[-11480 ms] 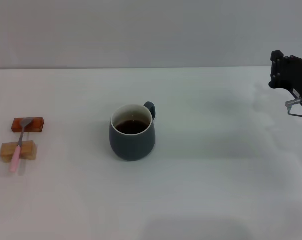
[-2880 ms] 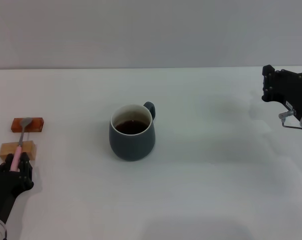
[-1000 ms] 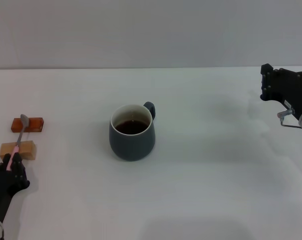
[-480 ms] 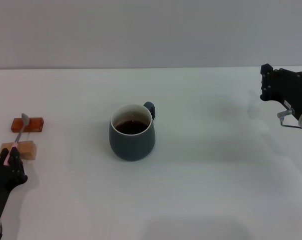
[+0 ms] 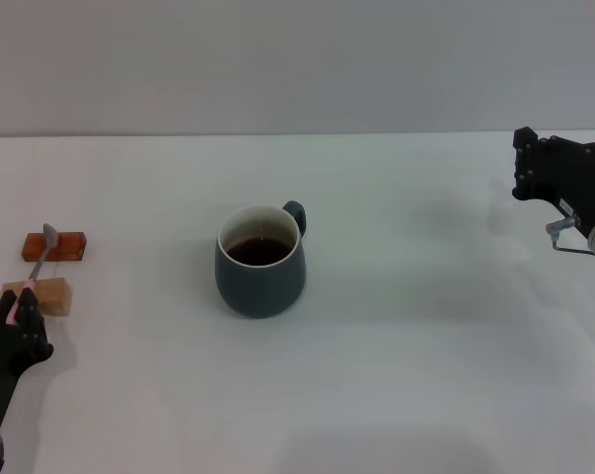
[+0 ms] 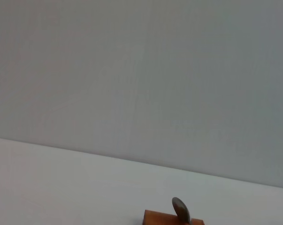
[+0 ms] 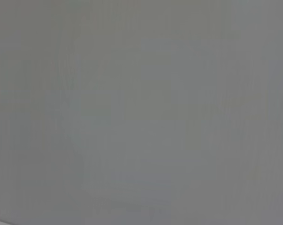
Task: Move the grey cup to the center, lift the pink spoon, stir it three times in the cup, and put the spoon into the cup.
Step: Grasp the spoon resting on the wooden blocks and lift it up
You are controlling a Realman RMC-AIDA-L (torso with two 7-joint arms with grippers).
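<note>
The grey cup (image 5: 260, 262) stands in the middle of the table with dark liquid inside and its handle toward the far right. At the far left, my left gripper (image 5: 19, 309) is shut on the pink handle of the pink spoon (image 5: 41, 257). The spoon tilts up, its metal bowl raised over the reddish-brown block (image 5: 54, 245). In the left wrist view the pink spoon's bowl (image 6: 180, 211) shows above that block (image 6: 155, 219). My right gripper (image 5: 558, 178) hangs parked at the far right edge, away from the cup.
A pale wooden block (image 5: 42, 293) lies just in front of the reddish-brown one, right beside my left gripper. The white table (image 5: 425, 375) stretches wide around the cup, and a grey wall rises behind it.
My left gripper came in from the lower left and shut on the spoon's handle. In the last second the spoon's bowl has tipped up off the reddish-brown block. The cup and right arm have stayed put.
</note>
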